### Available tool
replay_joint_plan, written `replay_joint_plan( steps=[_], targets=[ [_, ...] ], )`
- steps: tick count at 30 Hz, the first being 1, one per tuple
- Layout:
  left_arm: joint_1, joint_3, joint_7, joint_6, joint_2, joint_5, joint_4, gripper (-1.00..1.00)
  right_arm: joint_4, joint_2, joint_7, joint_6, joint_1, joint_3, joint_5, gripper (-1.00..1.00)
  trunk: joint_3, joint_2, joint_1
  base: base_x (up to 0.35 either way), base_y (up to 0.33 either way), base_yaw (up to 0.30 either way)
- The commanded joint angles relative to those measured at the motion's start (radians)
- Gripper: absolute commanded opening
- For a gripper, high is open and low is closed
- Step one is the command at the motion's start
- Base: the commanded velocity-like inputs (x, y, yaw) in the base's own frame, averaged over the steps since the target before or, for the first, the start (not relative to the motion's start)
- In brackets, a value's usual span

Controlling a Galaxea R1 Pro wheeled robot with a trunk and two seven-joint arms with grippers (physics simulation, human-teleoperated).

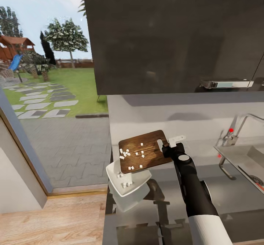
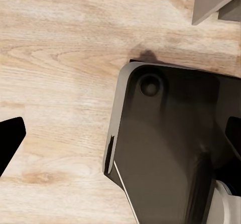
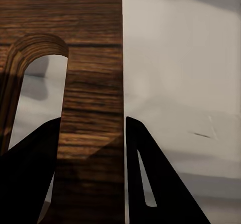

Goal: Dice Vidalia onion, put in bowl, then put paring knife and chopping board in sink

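The dark brown chopping board (image 1: 145, 151) hangs tilted above the countertop (image 1: 227, 197), its low end over the white bowl (image 1: 128, 182). My right gripper (image 1: 169, 147) is shut on the board's end by the slot hole. In the right wrist view the board (image 3: 90, 58) sits between the two dark fingers (image 3: 155, 179). Small white pieces of diced onion (image 1: 126, 153) lie on the board, and some are in the bowl. The sink (image 1: 242, 157) is at the right; a slim dark thing with a reddish end (image 1: 256, 180), likely the paring knife, lies in it. My left gripper (image 2: 120, 138) is open over the wood floor.
A chrome tap (image 1: 238, 125) with a red knob stands behind the sink. Dark upper cabinets (image 1: 176, 36) hang above the counter. A glass wall to a garden is at the left, with wood floor (image 1: 55, 219) below. The robot's dark base (image 2: 165, 148) fills part of the left wrist view.
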Motion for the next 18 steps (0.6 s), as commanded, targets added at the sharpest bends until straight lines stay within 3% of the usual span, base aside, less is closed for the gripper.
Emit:
replay_joint_plan(
  steps=[1,10,18],
  targets=[
    [0.000,-0.001,-0.005,0.000,0.000,0.010,-0.001,1.00,-0.002,0.001,0.009,0.003,-0.001,-0.002,0.009,-1.00,-0.002,-0.002,0.001,-0.051,0.000,0.000],
    [0.000,-0.001,-0.005,0.000,0.000,0.010,-0.001,1.00,-0.002,0.001,0.011,0.000,-0.001,-0.002,0.009,-1.00,-0.002,-0.002,0.001,-0.033,-0.012,0.000],
    [0.000,-0.001,-0.005,0.000,0.000,0.010,-0.002,1.00,-0.002,0.001,0.007,-0.066,-0.001,-0.006,0.009,-1.00,-0.002,-0.002,0.001,-0.001,0.000,0.000]
  ],
)
